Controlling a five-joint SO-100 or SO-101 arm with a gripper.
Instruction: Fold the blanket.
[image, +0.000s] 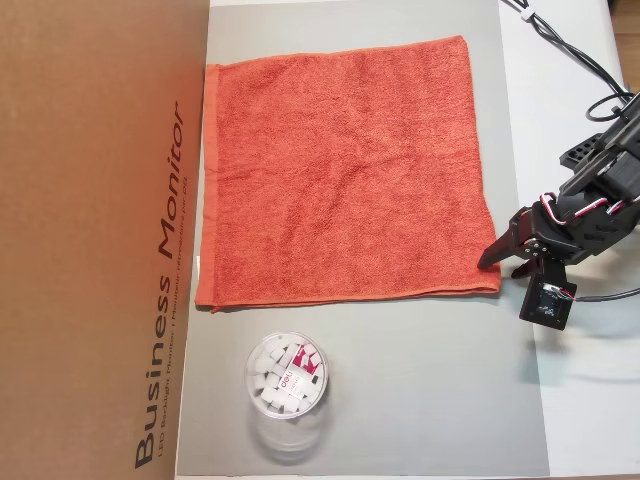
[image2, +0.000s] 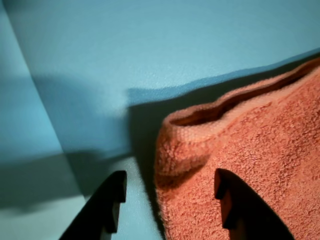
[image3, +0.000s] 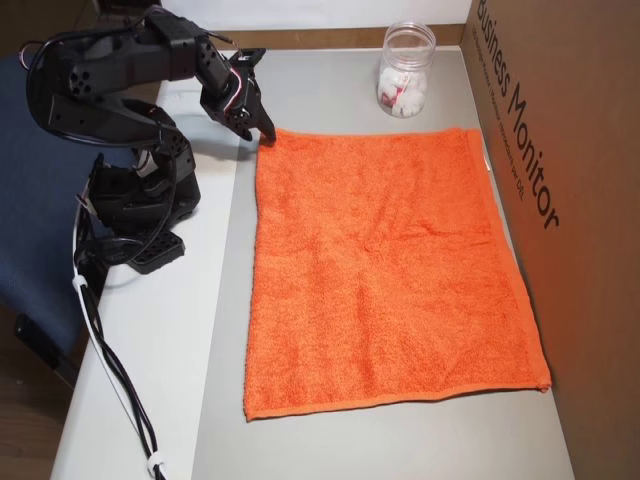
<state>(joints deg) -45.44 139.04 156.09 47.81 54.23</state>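
The orange-red blanket (image: 340, 170) lies spread flat on a grey mat (image: 420, 390), and both overhead views show all of it (image3: 390, 270). My gripper (image: 504, 268) is open at the blanket's lower right corner in an overhead view, and at its top left corner (image3: 258, 137) in the other. In the wrist view the gripper (image2: 170, 195) straddles that corner. The left finger (image2: 111, 200) is over bare mat and the right finger (image2: 232, 205) is over the blanket (image2: 260, 165). The corner's hem is slightly lifted. Nothing is gripped.
A clear plastic jar (image: 287, 378) of small white items stands on the mat just off the blanket's edge (image3: 405, 70). A tall cardboard box (image: 90, 240) walls off the side opposite the arm (image3: 575, 200). The arm's base (image3: 130, 200) and cables (image3: 110, 370) sit on the white table.
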